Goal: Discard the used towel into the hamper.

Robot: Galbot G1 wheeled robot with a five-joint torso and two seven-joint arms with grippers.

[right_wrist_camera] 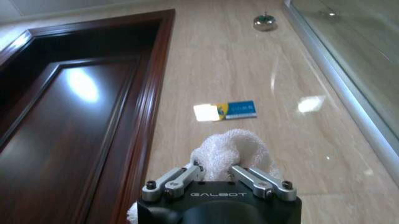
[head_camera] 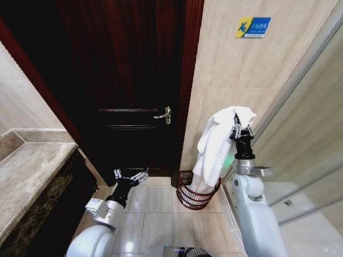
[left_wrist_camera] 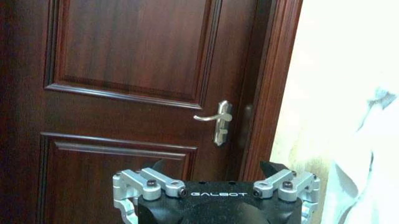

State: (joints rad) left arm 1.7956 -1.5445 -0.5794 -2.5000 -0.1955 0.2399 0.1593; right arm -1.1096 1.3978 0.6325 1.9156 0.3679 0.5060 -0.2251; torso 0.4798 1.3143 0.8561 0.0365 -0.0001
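Observation:
A white towel (head_camera: 217, 144) hangs in a long fold from my right gripper (head_camera: 240, 128), which is shut on its bunched top and held high by the tiled wall. In the right wrist view the towel (right_wrist_camera: 234, 147) bulges out between the gripper's (right_wrist_camera: 217, 171) closed fingers. The hamper (head_camera: 198, 196), a small round dark red openwork basket, stands on the floor in the corner right under the towel, whose lower end reaches down to the hamper's rim. My left gripper (head_camera: 131, 176) is open and empty, low in front of the door. The left wrist view catches the towel (left_wrist_camera: 367, 168) beside this gripper (left_wrist_camera: 215, 171).
A dark wooden door (head_camera: 128, 80) with a silver handle (head_camera: 163, 114) is shut ahead. A stone counter (head_camera: 27, 176) runs along the left. A glass shower wall (head_camera: 305, 134) stands on the right. A blue sign (head_camera: 252, 27) is fixed to the tiles.

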